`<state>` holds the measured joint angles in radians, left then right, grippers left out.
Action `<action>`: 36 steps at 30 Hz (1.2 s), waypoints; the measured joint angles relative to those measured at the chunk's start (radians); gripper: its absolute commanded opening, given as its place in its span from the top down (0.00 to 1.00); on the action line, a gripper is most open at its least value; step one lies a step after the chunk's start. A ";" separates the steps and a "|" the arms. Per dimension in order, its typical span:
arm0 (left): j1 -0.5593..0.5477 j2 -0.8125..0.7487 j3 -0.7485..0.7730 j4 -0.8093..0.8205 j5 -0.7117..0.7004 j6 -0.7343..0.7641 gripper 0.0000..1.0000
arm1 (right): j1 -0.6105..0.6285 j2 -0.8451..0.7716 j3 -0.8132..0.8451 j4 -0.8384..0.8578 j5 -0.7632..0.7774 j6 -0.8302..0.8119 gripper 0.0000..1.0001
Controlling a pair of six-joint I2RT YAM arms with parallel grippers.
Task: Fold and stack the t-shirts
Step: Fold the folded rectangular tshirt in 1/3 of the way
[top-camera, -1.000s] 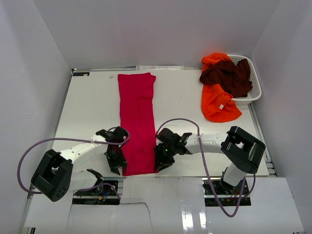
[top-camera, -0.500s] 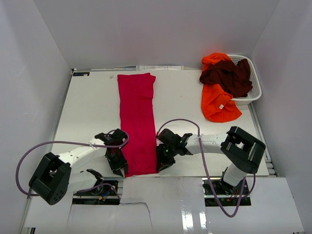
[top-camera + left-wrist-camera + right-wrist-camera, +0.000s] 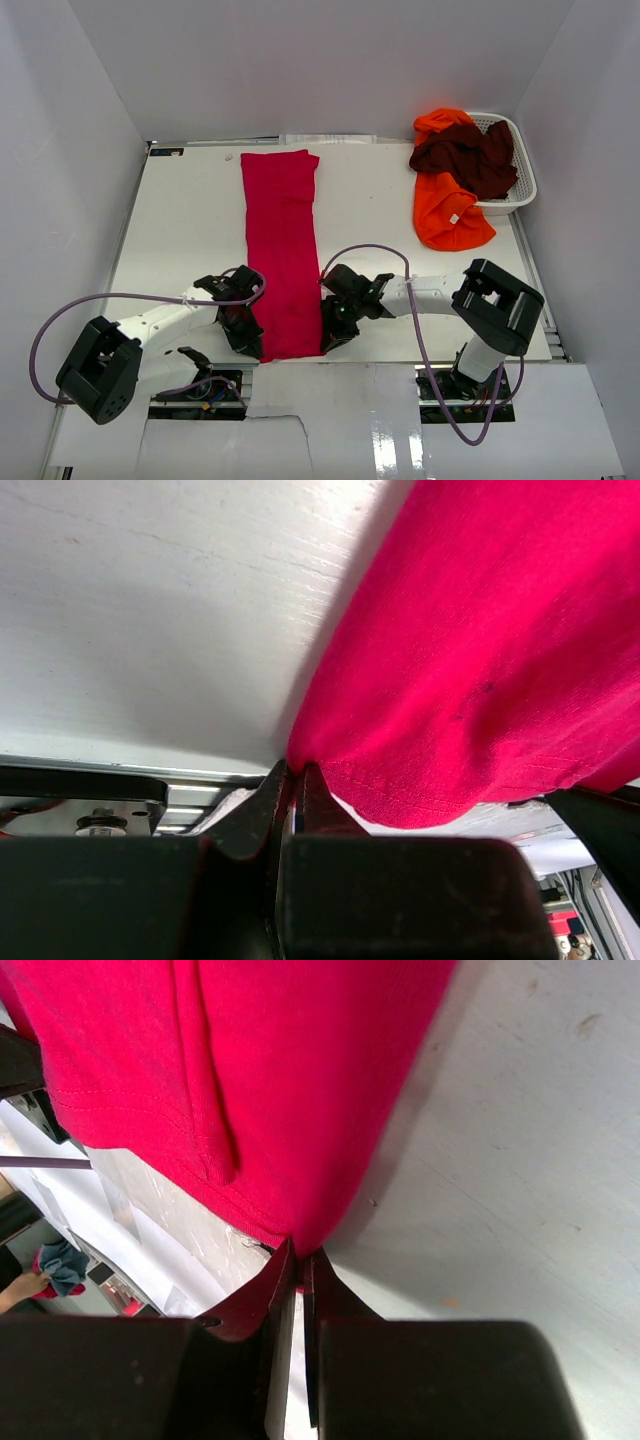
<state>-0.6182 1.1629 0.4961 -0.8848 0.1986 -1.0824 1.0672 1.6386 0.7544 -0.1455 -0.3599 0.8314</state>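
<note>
A crimson-red t-shirt (image 3: pixel 281 250), folded into a long strip, runs from the table's back edge to its front edge. My left gripper (image 3: pixel 252 343) is shut on the strip's near-left corner (image 3: pixel 300 752). On the opposite side my right gripper (image 3: pixel 327 341) is shut on the near-right corner (image 3: pixel 305 1240). Both wrist views show the cloth pinched between closed fingertips at the table's front lip. A bright orange t-shirt (image 3: pixel 450 215) with a small white label hangs out of the basket at the back right. Above it a dark maroon t-shirt (image 3: pixel 466 158) lies across the basket.
The white mesh laundry basket (image 3: pixel 522 183) stands against the right wall. White walls close in the table on three sides. Purple cables (image 3: pixel 372 250) loop from both arms over the table. A metal rail (image 3: pixel 190 792) runs just past the front edge.
Both grippers have closed on the red t-shirt's near corners. The left gripper slid right, toward the strip's edge; the right one barely shifted.
</note>
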 measured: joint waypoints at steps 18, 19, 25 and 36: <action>-0.013 -0.020 0.282 -0.212 -0.114 0.039 1.00 | -0.045 -0.082 0.084 -0.231 0.106 -0.092 0.92; -0.013 -0.018 0.290 -0.218 -0.119 0.039 1.00 | -0.052 -0.083 0.103 -0.247 0.111 -0.104 0.92; -0.012 -0.012 0.316 -0.245 -0.157 0.038 1.00 | -0.098 -0.088 0.209 -0.324 0.128 -0.161 0.92; 0.033 0.023 0.418 -0.254 -0.327 0.026 1.00 | -0.172 -0.032 0.409 -0.396 0.129 -0.267 0.92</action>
<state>-0.5854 1.1854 0.9142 -1.1393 -0.1287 -1.0561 0.8951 1.6062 1.1637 -0.5415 -0.2314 0.5640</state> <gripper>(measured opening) 0.102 0.088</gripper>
